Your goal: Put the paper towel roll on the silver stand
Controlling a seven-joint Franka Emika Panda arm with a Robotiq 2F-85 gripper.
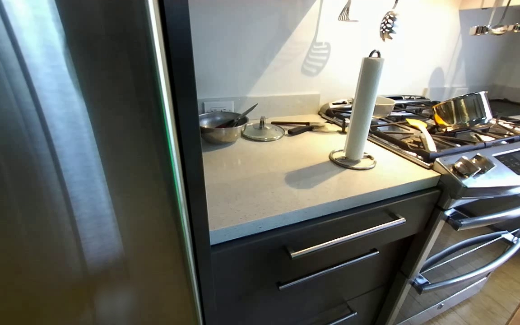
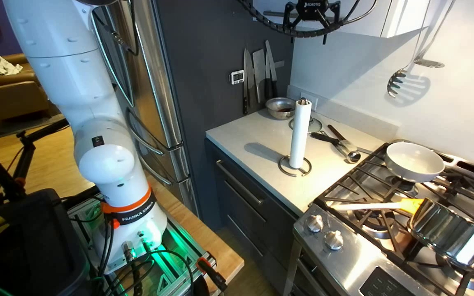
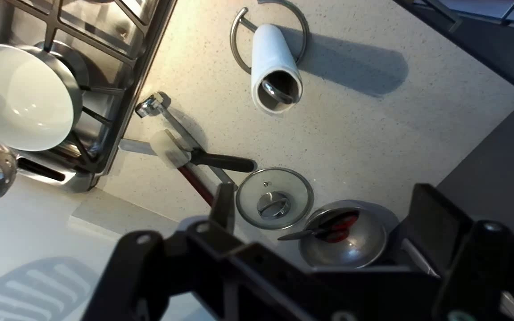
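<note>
Gripper [image 2: 309,39] spread, nothing pinched | paper towel roll [image 2: 301,135] fitted upright over silver stand [image 1: 355,168] | judged below, nearer than fingertips [image 2: 324,39]

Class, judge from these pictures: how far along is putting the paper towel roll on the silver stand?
Already done, it appears: the paper towel roll is on the silver stand, whose loop shows inside the roll's open top. In hand: nothing; the jaws are spread apart in the wrist view, away from the roll. Left: apparently nothing, since the roll's foot is down at the base ring.
</note>
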